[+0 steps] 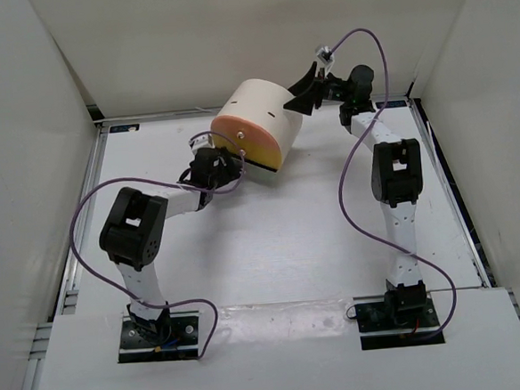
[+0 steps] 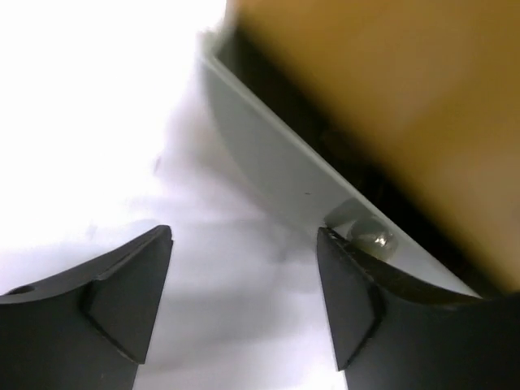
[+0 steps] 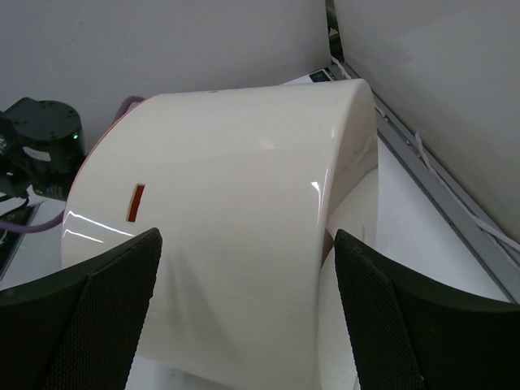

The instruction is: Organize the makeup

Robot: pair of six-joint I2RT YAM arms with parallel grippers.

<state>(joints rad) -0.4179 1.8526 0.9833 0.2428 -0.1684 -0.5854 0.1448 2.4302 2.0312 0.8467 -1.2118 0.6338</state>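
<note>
No makeup shows in any view; it is hidden or out of view. A large cream cylinder (image 1: 260, 128) lies on its side at the back of the table, its orange face (image 1: 241, 141) turned toward the left arm. My left gripper (image 1: 225, 166) sits open right at that face with nothing between its fingers. In the left wrist view a small metal knob (image 2: 372, 236) sits just beyond the right fingertip (image 2: 345, 268), under a grey drawer edge (image 2: 268, 162). My right gripper (image 1: 305, 95) is open at the cylinder's rear, its mesh pads (image 3: 122, 301) spread wide before the cream shell (image 3: 236, 187).
White walls close in the table on the left, back and right. A metal rail (image 3: 439, 179) runs along the right edge. Purple cables (image 1: 360, 224) loop beside both arms. The cylinder rests close to the back wall.
</note>
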